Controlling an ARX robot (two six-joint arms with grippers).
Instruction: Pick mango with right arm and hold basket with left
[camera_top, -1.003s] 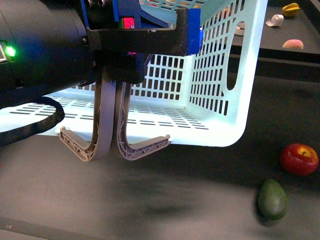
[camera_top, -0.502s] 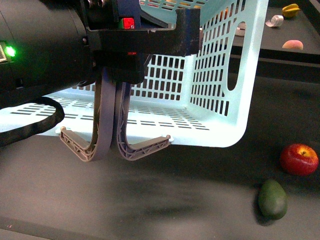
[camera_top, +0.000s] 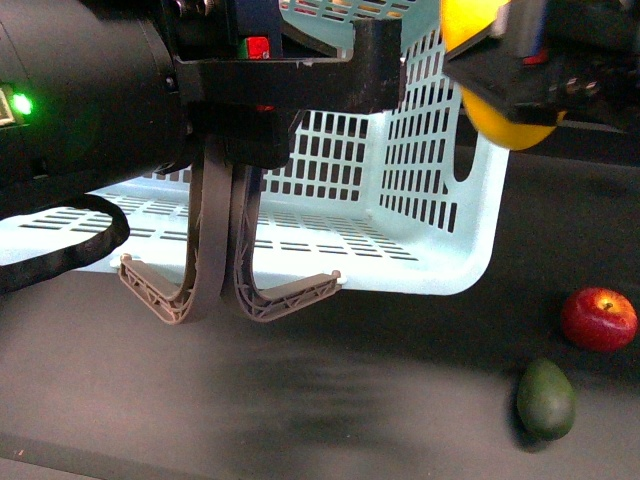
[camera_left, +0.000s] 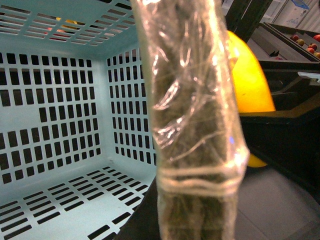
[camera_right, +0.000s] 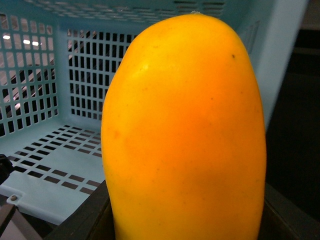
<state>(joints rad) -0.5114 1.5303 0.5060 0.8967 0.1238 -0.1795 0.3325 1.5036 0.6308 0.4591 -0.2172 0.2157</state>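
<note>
two fruits, apple and green fruit, lie near the basket.

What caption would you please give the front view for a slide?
Right gripper holds the mango before the basket, hung by its handles from the left gripper.

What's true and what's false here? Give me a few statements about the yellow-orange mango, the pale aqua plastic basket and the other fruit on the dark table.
1. The smooth oval yellow-orange mango is gripped by the right gripper, above the table. True.
2. The round red apple lies inside the pale aqua slotted plastic basket. False: it lies on the dark table, outside the basket.
3. The basket's grey-brown ribbed handles run up into the left gripper. True.
4. The dark green egg-shaped fruit rests against the apple. False: they lie apart, the green fruit nearer the camera.
</note>
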